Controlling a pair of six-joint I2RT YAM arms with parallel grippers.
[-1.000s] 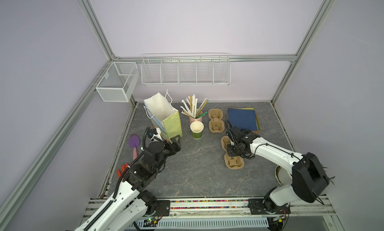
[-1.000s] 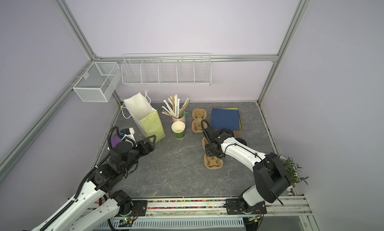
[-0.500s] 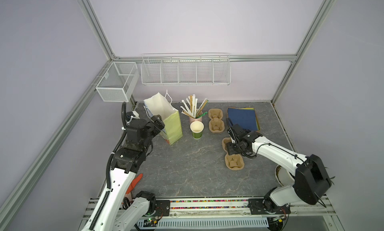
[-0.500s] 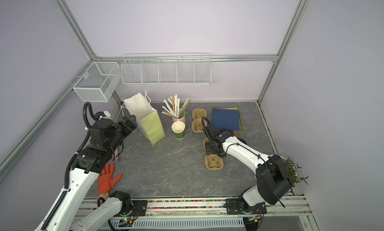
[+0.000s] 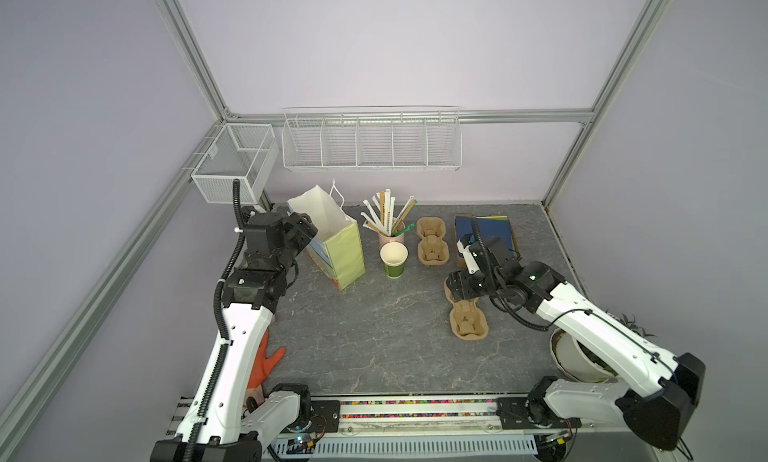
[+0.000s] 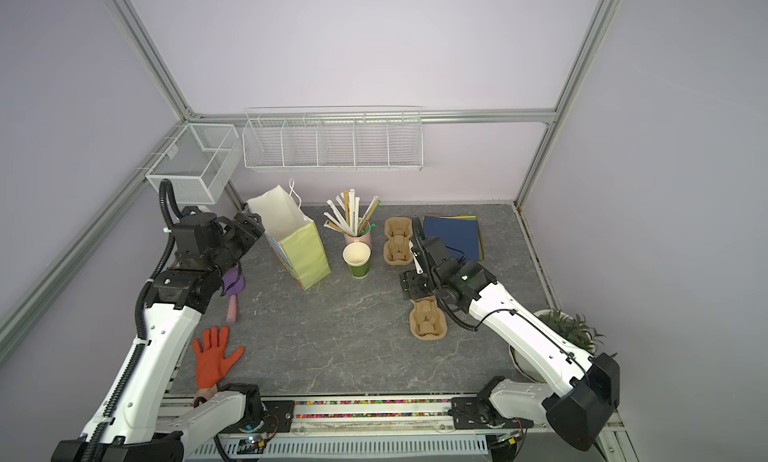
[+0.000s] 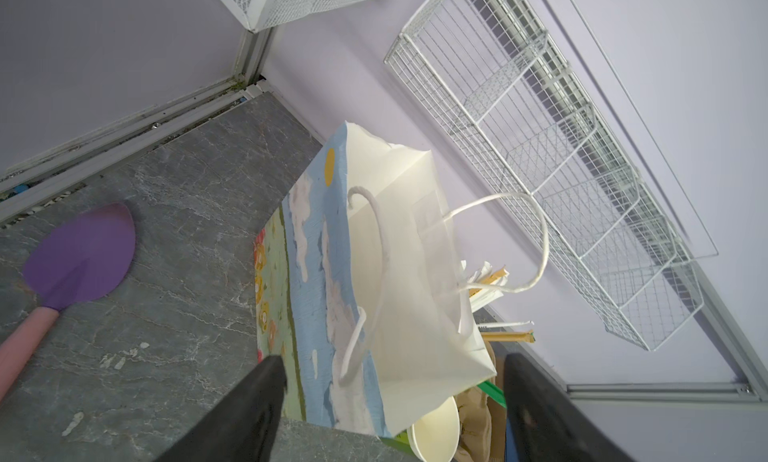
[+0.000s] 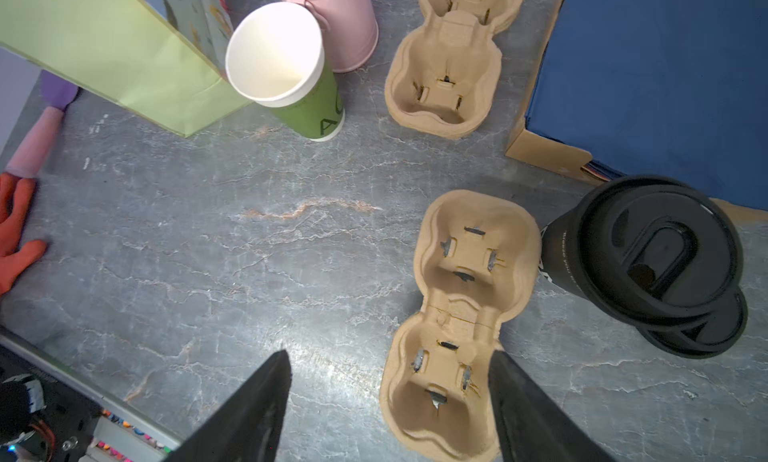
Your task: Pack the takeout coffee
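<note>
— Where is the takeout coffee [image 8: 640,252]?
— Upright on the grey surface [image 8: 257,252], black lid on. It stands just beside the nearer brown cup carrier [image 8: 467,314] and close to the blue folders [image 8: 648,78]. Only the right wrist view shows it. In both top views the right arm [image 5: 582,327] covers that spot.
— Is anything gripping it?
— No. The right hand [image 8: 390,353] hovers over the carrier's edge, jaws spread apart with nothing held. The coffee stands off to one side, clear of both jaws.
— What's the dark disc [image 8: 706,331] behind it?
— Possibly a second lid lying flat, but the coffee hides most of it, so I can't say.
— And the left hand [image 7: 392,358]?
— Spread apart too and empty, raised at the open mouth of the paper bag [image 5: 332,240]. The bag stands upright near the back. The green cup [image 5: 394,261] is just beside it, and the pink cup of straws [image 5: 388,231] is behind that.
</note>
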